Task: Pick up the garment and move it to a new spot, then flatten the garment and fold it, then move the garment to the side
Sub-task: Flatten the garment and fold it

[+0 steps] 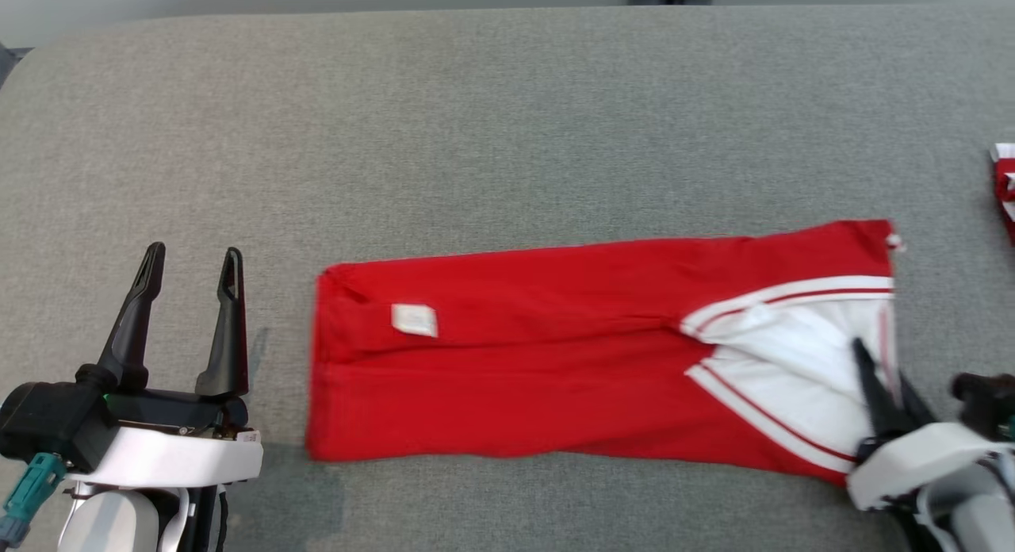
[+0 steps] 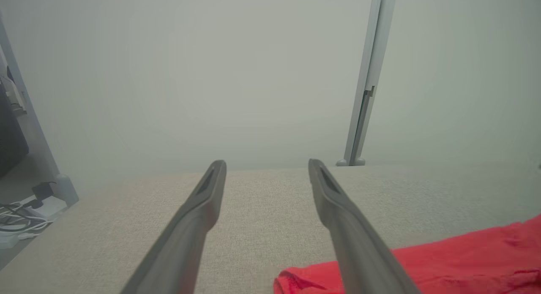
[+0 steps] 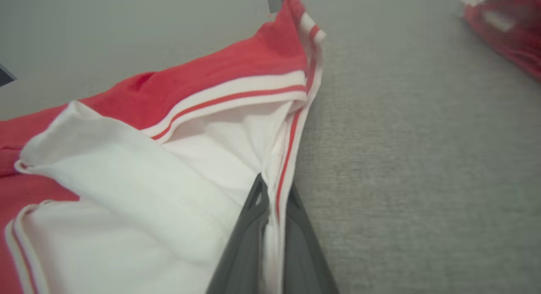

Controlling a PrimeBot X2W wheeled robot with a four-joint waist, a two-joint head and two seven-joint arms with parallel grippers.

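Observation:
The garment (image 1: 555, 354) is red with white, red-striped trim, and lies folded in a long strip across the grey cloth surface (image 1: 507, 124). A white label sits near its left end. My right gripper (image 1: 880, 373) is at the garment's right end, shut on the striped white edge (image 3: 277, 201), which runs between its two dark fingers. My left gripper (image 1: 190, 266) hovers open to the left of the garment, apart from it. In the left wrist view the garment's red corner (image 2: 444, 260) shows low between the open fingers of my left gripper (image 2: 267, 165).
A second red and white cloth (image 1: 1005, 187) lies at the far right edge of the surface, also in the right wrist view's top right (image 3: 507, 36). Beyond the surface are a pale wall, a grey post (image 2: 367, 95) and cables on the floor (image 2: 21, 218).

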